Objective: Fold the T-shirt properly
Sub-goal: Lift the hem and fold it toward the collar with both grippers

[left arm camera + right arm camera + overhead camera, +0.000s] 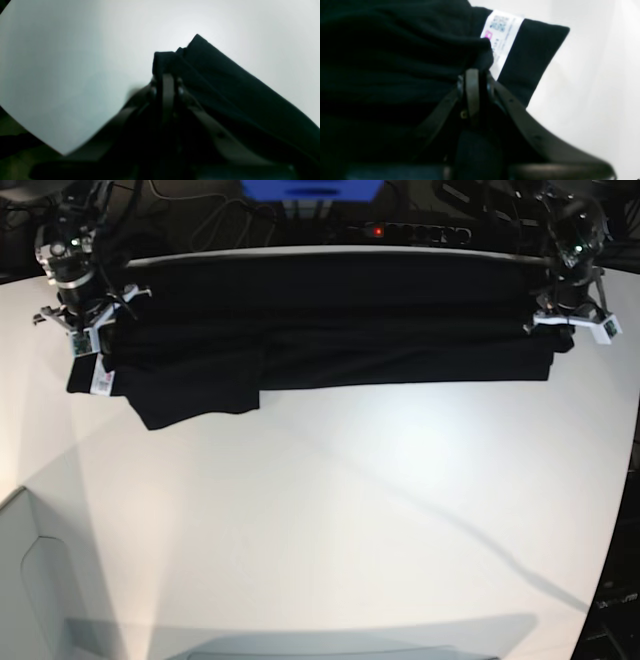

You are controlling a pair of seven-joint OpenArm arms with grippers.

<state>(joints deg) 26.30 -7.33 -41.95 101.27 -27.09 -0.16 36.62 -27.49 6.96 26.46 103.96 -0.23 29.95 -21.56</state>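
Base view shows the T-shirt [330, 330] stretched as a long black band along the far edge of the white counter [330, 510]; a sleeve-like flap [195, 395] of the T-shirt droops toward the near side at the end by the right gripper, and a small white label [100, 381] shows at that same corner; beyond the T-shirt, off the counter, sit a blue object [310, 188] and a dark strip with a red light [377, 230]. The right gripper [88, 340] sits at the T-shirt's label end, the left gripper [562, 328] at the opposite end. In the right wrist view the right gripper [473, 72] is clenched on a bunched fold of the T-shirt [395, 62], just beside the label [501, 37], which carries a printed code and a pink mark; a flat black edge of cloth lies past the label on the counter [595, 87]. In the left wrist view the left gripper [167, 77] is clenched on a folded corner of the T-shirt [225, 87], layered edges running away from it over the counter [75, 62].
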